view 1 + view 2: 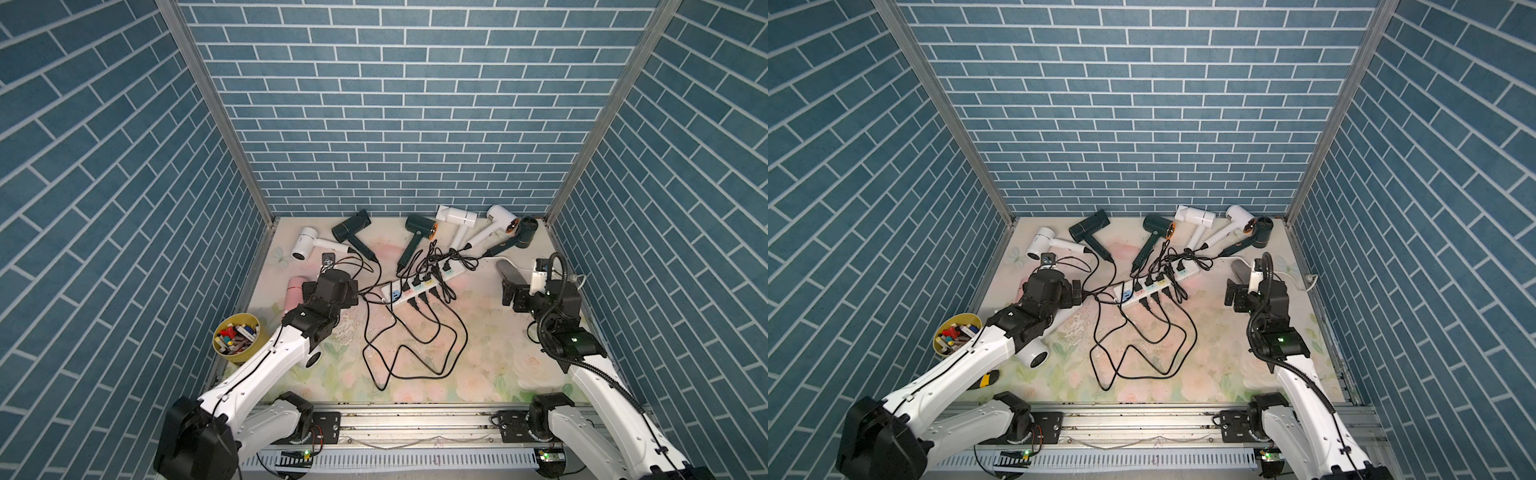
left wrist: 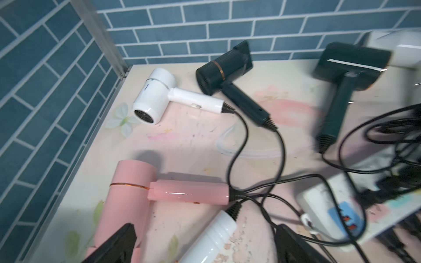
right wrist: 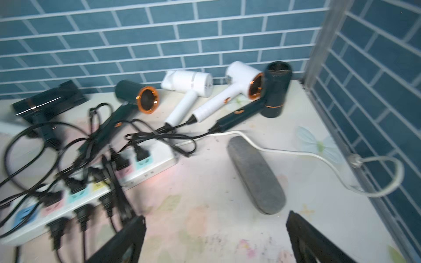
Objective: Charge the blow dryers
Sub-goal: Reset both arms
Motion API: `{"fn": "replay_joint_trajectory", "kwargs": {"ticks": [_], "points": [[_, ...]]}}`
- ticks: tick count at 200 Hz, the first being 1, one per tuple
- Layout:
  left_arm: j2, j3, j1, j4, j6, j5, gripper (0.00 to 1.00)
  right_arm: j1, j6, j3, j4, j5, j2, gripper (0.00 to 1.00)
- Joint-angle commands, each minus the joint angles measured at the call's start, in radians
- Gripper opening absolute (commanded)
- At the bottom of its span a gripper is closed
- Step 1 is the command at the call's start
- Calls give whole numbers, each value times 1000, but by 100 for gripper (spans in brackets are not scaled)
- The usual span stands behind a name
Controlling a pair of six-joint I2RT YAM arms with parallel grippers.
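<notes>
Several blow dryers lie along the back wall: a white one (image 1: 305,245), a dark one (image 1: 351,230), a dark green one with an orange ring (image 1: 419,228), two white ones (image 1: 455,216) (image 1: 500,220) and a dark one (image 1: 525,232). A pink dryer (image 2: 134,193) and another white dryer's handle (image 2: 211,236) lie under my left gripper (image 2: 206,227), which is open above that handle. Their black cords run to the white power strip (image 1: 419,286), where several plugs sit in sockets. At the right, my right gripper (image 3: 215,216) stands open over bare mat.
A grey rounded cylinder (image 3: 257,175) lies just ahead of the right gripper. The strip's white cable (image 3: 319,157) runs to the right wall. A yellow cup (image 1: 236,338) of small items stands at the left edge. Loose black cord loops (image 1: 415,353) cover the mat's middle.
</notes>
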Motion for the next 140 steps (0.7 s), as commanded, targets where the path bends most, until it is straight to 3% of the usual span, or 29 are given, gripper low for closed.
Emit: {"fn": "replay_joint_trajectory", "kwargs": {"ticks": [1, 13, 33, 48, 71, 85, 101, 126, 140], "points": [[50, -5, 74, 45, 22, -30, 100, -82, 38, -118, 224, 93, -26, 99], [74, -26, 111, 75, 50, 17, 99, -123, 45, -174, 275, 107, -32, 99], [65, -94, 126, 145, 96, -29, 100, -169, 49, -245, 349, 117, -23, 99], [21, -140, 137, 213, 143, 8, 100, -184, 50, -282, 418, 123, 10, 99], [-37, -215, 155, 330, 223, -7, 99, -186, 46, -295, 511, 134, 115, 99], [-37, -285, 185, 468, 301, 60, 100, -185, 52, -300, 583, 144, 193, 99], [22, -342, 217, 630, 364, 125, 100, -186, 56, -307, 691, 152, 306, 99], [170, -320, 257, 729, 356, 174, 100, -185, 25, -276, 825, 127, 449, 99], [232, -283, 263, 744, 372, 181, 100, -185, -15, -223, 804, 129, 498, 99]]}}
